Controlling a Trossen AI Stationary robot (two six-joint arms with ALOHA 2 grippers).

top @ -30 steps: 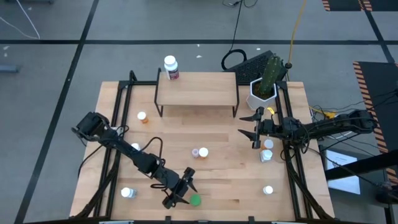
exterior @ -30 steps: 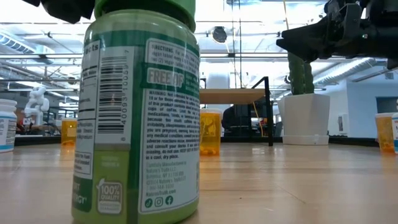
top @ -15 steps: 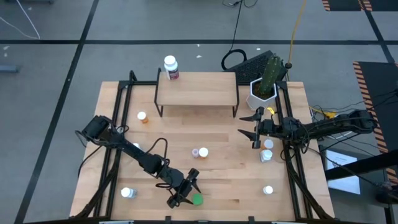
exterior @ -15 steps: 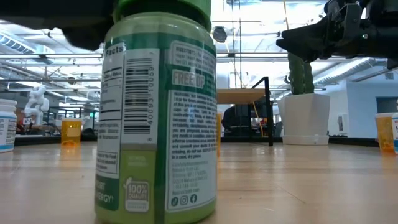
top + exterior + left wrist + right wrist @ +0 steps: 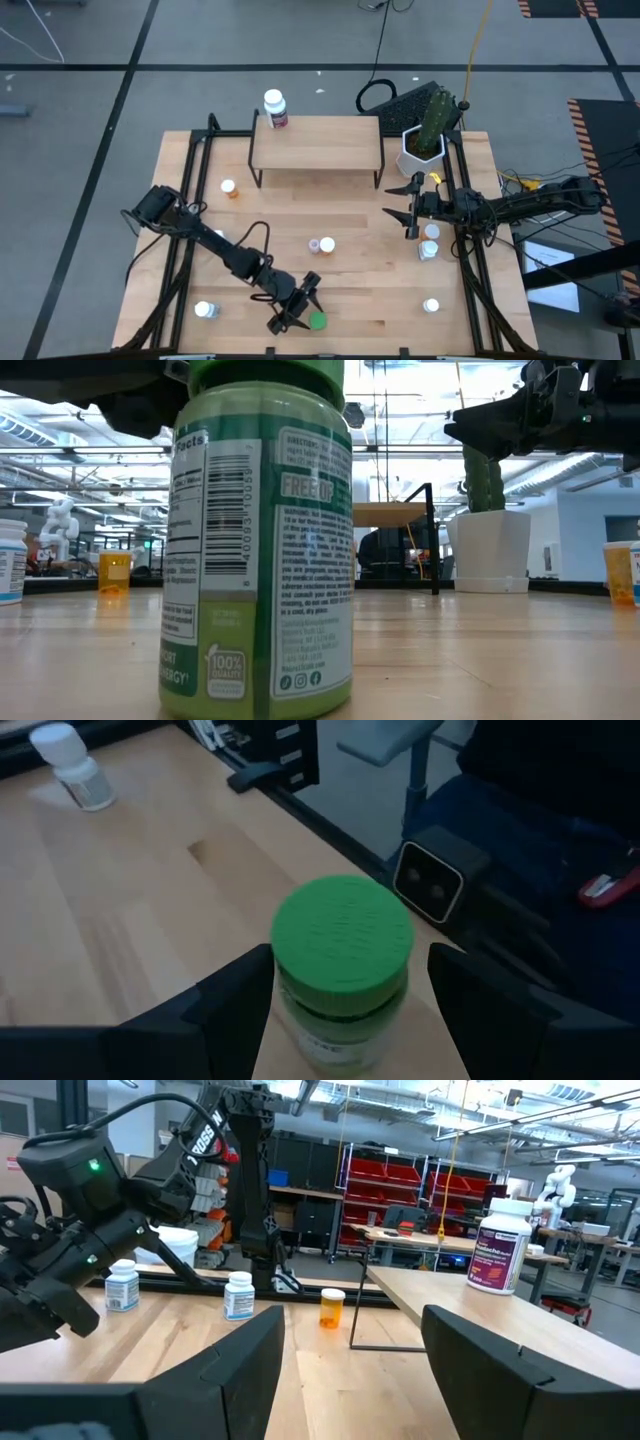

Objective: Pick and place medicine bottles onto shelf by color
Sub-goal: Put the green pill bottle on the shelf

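A green-capped medicine bottle (image 5: pixel 317 321) stands upright on its base near the table's front edge and fills the low view (image 5: pixel 258 550). My left gripper (image 5: pixel 306 312) is open, and the bottle's cap (image 5: pixel 343 935) sits between its two fingers. The shelf (image 5: pixel 316 140) stands at the far middle with a white-capped bottle (image 5: pixel 274 108) on its far left corner. My right gripper (image 5: pixel 405 210) hovers open above the table's right side, with nothing between its fingers (image 5: pixel 350 1370). My left gripper has one finger (image 5: pixel 245 995) against the bottle's side just below the cap (image 5: pixel 284 1005). The other finger (image 5: pixel 470 1005) stands a little clear of it. The fingers slant down from the table's far left. The bottle stands upright on the table.
Other small bottles stand about the table: an orange one (image 5: pixel 230 188) at the left, two (image 5: pixel 321 244) in the middle, a white one (image 5: pixel 205 310) at the near left, others (image 5: pixel 430 240) (image 5: pixel 431 306) at the right. A cactus pot (image 5: pixel 422 145) stands beside the shelf.
My left gripper has sunk a little and moved toward the table's right edge, bringing its fingers around the green bottle. The bottle has slid a short way to the right, still upright.
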